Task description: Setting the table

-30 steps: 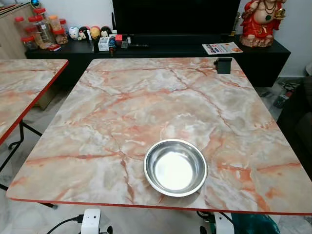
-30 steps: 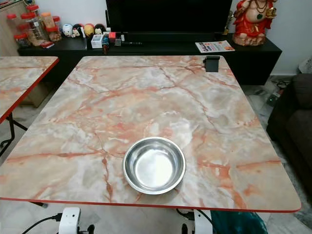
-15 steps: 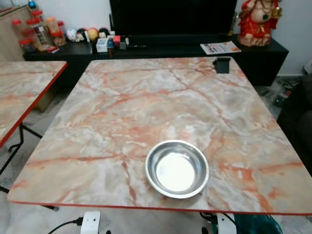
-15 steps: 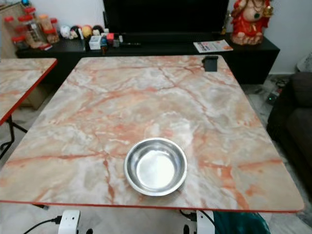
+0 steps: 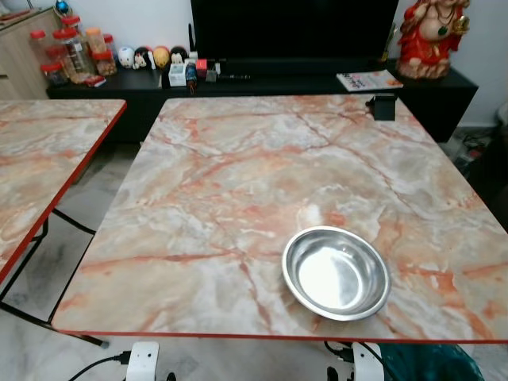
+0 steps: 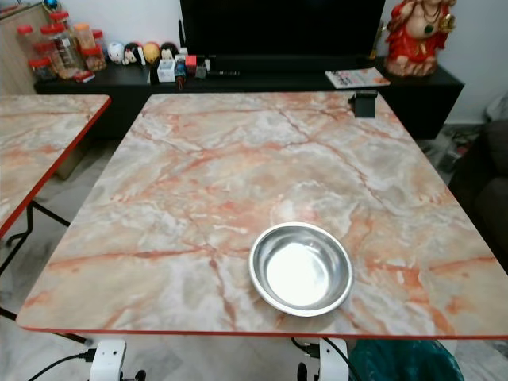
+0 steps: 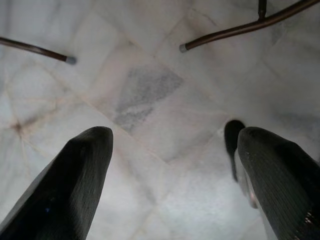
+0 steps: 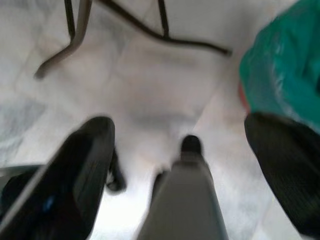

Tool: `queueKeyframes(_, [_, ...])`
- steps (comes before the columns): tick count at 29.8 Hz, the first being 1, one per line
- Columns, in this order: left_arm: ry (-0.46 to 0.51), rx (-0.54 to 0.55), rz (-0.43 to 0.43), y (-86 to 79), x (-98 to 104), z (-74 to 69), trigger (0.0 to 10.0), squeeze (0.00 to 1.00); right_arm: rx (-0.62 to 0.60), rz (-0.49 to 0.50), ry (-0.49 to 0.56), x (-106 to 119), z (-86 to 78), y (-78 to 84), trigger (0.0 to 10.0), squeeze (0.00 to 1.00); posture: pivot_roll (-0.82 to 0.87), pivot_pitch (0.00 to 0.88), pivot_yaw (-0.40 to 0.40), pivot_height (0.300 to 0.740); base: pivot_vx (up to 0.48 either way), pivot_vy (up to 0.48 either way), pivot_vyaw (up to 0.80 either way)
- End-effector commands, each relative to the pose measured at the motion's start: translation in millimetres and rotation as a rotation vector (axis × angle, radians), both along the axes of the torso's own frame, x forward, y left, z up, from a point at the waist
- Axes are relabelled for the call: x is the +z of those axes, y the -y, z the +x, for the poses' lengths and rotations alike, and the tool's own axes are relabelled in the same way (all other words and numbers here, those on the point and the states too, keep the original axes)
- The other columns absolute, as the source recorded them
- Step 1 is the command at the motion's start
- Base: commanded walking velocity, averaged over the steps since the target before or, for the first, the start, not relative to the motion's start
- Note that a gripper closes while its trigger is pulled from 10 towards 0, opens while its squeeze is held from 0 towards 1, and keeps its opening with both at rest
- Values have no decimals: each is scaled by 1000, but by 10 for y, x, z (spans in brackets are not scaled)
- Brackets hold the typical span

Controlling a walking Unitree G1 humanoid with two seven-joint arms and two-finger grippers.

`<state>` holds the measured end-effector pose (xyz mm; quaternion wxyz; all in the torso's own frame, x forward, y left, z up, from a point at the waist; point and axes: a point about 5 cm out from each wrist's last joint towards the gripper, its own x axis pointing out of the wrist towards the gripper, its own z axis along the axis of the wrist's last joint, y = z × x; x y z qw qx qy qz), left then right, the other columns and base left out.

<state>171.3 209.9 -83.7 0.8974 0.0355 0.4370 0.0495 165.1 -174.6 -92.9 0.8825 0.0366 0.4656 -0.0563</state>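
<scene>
Both arms are moving below the tabletop [image 5: 238, 182] edge, the left pincer [image 7: 170, 165] and the right pincer [image 8: 180, 170] each pointing down at the pale tiled floor [image 7: 150, 95] with fingers spread wide and released, grasping nothing. Against the frames a second ago the whole picture is sliding sideways, so the camera is turning rather than anything on the tabletop moving. The steel bowl [image 5: 336, 272], round, shiny and empty with a bright glare in its base, is sitting upright near the tabletop's near edge, to the robot's right of centre.
</scene>
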Motion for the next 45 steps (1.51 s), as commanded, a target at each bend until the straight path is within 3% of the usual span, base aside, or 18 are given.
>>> queueKeyframes(1, [-28, 8, 2, -10, -24, -45, 10000, 0, -16, -2, 5, 2, -3, 24, 10000, 0, 12, 24, 64, 740, 0, 334, 0])
queueKeyframes(9, [-28, 15, 3, -21, -22, -44, 10000, 0, -18, -4, 6, 4, 1, 26, 10000, 0, 7, 9, 66, 740, 0, 431, 0])
queueKeyframes(26, [-20, 33, 8, -67, -1, -13, 10000, 0, 3, 2, 22, 17, 31, -2, 10000, 0, 16, 5, 67, 740, 0, 28, 0])
queueKeyframes(31, [-20, 51, 5, -72, 0, -12, 10000, 0, -9, 1, 26, 21, 39, 4, 10000, 0, 16, 10, 68, 740, 0, 0, 760])
queueKeyframes(45, [-26, 57, 7, -100, -11, -52, 10000, 0, 20, -2, 24, 18, 32, -2, 10000, 0, 26, 0, 62, 740, 0, 479, 171])
